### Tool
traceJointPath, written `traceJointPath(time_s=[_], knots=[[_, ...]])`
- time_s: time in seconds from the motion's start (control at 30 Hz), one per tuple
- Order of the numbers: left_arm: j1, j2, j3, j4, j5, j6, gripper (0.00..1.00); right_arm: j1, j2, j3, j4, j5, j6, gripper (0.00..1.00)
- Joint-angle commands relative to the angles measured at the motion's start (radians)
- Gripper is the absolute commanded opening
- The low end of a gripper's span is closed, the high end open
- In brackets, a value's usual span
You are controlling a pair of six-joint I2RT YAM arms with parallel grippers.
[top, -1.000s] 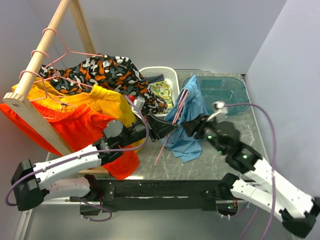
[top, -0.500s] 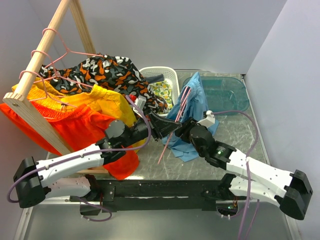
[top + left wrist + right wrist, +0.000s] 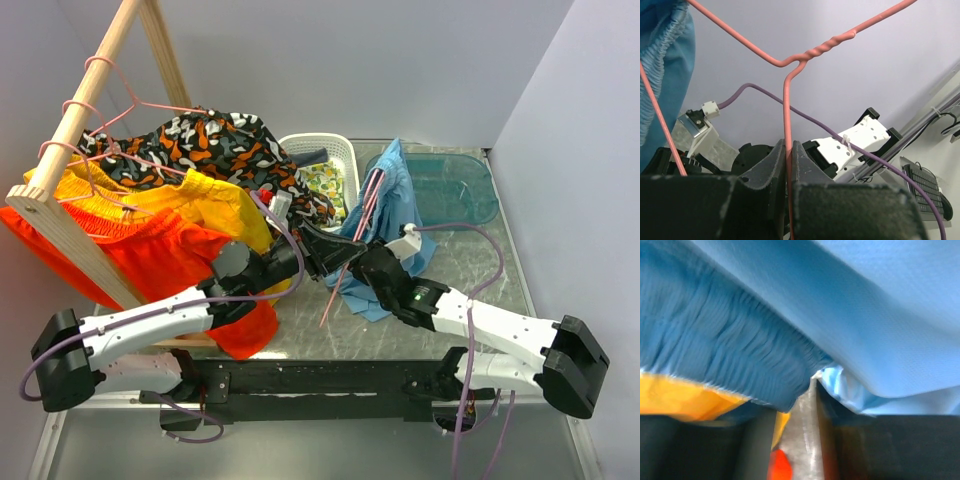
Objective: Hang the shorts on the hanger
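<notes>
My left gripper (image 3: pixel 335 255) is shut on the hanger (image 3: pixel 366 207), a thin pink wire frame held up at a slant over the table. In the left wrist view the wire (image 3: pixel 785 100) runs straight down between the closed jaws of the left gripper (image 3: pixel 788 145). The sky-blue shorts (image 3: pixel 395 195) are draped over the hanger's upper part and hang to the table. My right gripper (image 3: pixel 362 262) sits low beside the left one, at the shorts' waistband edge. Its wrist view shows the shorts (image 3: pixel 865 315) with the gathered waistband just above the right gripper (image 3: pixel 807 410), which is open with bare table in the gap.
A wooden rack (image 3: pixel 90 110) at the left carries pink hangers, patterned shorts (image 3: pixel 215 140), yellow shorts (image 3: pixel 190 195) and an orange garment (image 3: pixel 160 255). A white basket (image 3: pixel 330 160) and a teal tray (image 3: pixel 450 185) stand behind the shorts.
My right arm has swung left and down, bringing its gripper from beside the shorts to their waistband edge next to the left gripper. The left gripper and hanger barely moved.
</notes>
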Motion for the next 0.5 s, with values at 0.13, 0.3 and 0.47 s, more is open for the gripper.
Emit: traceJointPath(time_s=[0.13,0.3,0.47], knots=[[-0.005,0.027,0.044,0.274,-0.037,0.024,0.01,0.049,-0.074,0.058,-0.12,0.104,0.009,0.0],[-0.007,0.062,0.05,0.35,-0.089,0.055,0.01,0.14,-0.186,0.03,-0.215,0.1,-0.037,0.0],[-0.005,0.134,0.074,0.44,-0.116,0.07,0.01,0.218,-0.249,0.054,-0.325,0.074,-0.069,0.0]])
